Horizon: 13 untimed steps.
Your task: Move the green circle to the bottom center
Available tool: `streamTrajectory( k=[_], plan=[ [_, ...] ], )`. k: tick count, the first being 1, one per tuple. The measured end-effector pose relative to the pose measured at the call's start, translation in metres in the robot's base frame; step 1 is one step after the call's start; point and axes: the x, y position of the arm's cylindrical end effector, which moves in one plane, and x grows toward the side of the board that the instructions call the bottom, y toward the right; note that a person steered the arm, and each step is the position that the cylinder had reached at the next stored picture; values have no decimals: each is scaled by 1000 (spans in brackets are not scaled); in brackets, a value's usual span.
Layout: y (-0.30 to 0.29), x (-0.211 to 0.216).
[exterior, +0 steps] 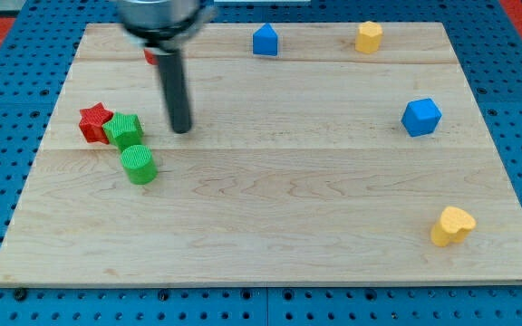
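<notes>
Green circle [139,165] is sitting on the board [288,235] just below-left of my tip [181,129], apart from it. My tip is touching no block; a green block [124,129] and red star [94,121] are lying to its left.

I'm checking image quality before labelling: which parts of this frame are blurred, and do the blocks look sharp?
Camera view: the arm's head at the top edge is motion-blurred, and the rod down to my tip is slightly soft; the green circle, red star and blue cube are sharp; lighting is even, shadows faint, no glare.
</notes>
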Motion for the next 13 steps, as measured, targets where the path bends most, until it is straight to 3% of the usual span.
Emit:
streamTrajectory(
  k=[1, 2, 3, 4, 5, 7, 9, 13],
  plan=[
    [-17, 60],
    [-23, 80],
    [-78, 72],
    [-80, 116],
    [-9, 130],
    [5, 89],
    [94, 129],
    [99, 128]
  ],
)
